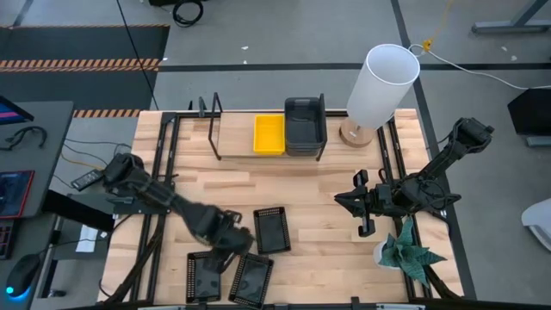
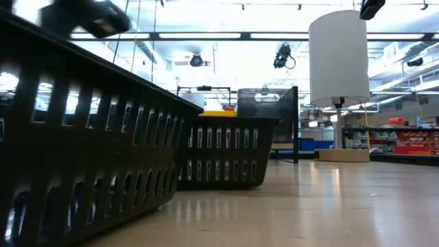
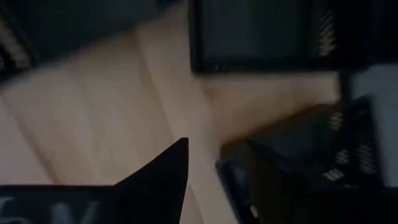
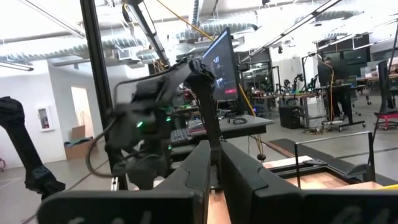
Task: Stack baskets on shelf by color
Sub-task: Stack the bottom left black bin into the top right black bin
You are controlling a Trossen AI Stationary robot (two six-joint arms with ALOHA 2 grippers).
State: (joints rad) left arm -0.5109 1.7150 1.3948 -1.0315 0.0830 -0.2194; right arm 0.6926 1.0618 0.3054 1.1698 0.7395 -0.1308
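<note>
While the left gripper (image 1: 231, 244) hovers over three black baskets (image 1: 271, 229) at the bench's six o'clock, its fingers are part open.
Judged best: pinch one rim squarely; shelf (image 1: 237, 138) lies twelve o'clock; right gripper (image 1: 360, 203), closed, waits at three.

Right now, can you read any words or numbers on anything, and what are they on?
No text here can be read.
Monitor: something shows on the screen, too small to read.
Left end effector: pale marks on it in the left wrist view, too blurred to read.
Black basket, yellow basket, shelf: no writing shows.
</note>
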